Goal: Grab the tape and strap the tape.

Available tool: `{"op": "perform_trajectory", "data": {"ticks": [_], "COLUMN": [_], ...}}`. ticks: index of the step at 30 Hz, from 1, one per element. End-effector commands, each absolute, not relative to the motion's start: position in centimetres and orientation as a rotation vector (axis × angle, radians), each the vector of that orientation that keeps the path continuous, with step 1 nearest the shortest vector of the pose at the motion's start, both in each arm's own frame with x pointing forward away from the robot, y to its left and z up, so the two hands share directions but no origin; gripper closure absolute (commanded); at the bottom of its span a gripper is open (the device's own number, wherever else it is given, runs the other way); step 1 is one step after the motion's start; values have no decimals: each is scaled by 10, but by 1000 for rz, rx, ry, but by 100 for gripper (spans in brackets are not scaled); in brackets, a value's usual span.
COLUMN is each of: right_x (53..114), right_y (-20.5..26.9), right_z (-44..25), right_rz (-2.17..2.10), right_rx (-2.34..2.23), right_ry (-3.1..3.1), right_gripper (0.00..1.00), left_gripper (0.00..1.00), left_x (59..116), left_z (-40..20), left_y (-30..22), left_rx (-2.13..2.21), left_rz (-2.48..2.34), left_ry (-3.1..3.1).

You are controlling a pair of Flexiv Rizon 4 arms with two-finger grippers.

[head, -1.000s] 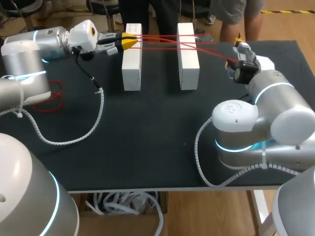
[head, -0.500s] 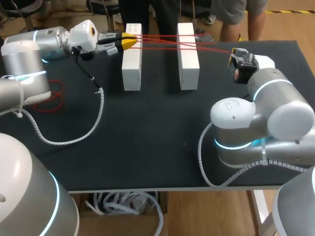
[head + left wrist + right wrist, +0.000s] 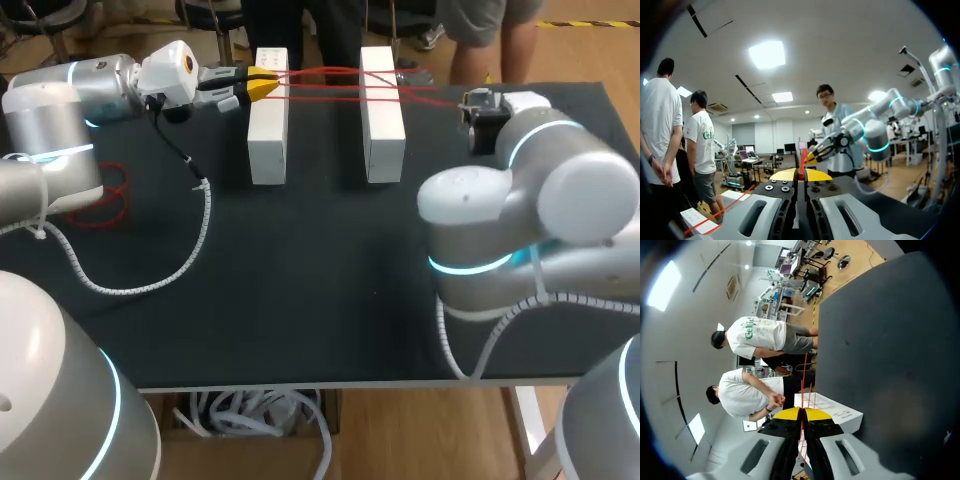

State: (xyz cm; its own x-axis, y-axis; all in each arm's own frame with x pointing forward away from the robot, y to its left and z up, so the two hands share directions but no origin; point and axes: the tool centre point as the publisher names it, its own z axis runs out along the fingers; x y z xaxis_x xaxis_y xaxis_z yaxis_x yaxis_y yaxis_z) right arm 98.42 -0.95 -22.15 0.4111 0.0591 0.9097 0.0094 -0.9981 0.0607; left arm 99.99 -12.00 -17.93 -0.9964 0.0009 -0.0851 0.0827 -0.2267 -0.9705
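thin red tape strung across two white blocks, left hand and right hand both pinching it

I'm working in a robotics lab: my left arm and right arm flank a black table, and beyond the table stand more robots and monitor desks.

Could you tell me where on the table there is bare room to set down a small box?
The widest bare patch is the near middle of the table, between the left arm's cable and the right arm. The far strip is crowded: red tape spans both white blocks between the left gripper and the right gripper.
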Motion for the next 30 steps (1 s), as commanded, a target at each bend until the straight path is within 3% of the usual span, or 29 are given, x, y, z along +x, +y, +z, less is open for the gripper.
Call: {"op": "perform_trajectory", "data": {"ticks": [1, 7, 16, 30], "right_x": [985, 985, 985, 985], "right_y": [-15, -15, -15, -15], "right_z": [-214, -214, -214, -214], "right_rz": [1545, 1545, 1545, 1545], "right_rx": [2694, 2694, 2694, 2694], "right_ry": [79, 79, 79, 79], "right_gripper": [100, 100, 100, 100], "left_gripper": [100, 100, 100, 100], "left_x": [1001, 1003, 1012, 1012], "left_z": [-180, -180, -183, -183], "left_y": [-120, -119, -137, -137], "left_rx": [107, 35, -384, -384], "left_rz": [-2420, -2355, -1398, -1398], "left_ry": [1919, 2070, 3054, 3054]}}
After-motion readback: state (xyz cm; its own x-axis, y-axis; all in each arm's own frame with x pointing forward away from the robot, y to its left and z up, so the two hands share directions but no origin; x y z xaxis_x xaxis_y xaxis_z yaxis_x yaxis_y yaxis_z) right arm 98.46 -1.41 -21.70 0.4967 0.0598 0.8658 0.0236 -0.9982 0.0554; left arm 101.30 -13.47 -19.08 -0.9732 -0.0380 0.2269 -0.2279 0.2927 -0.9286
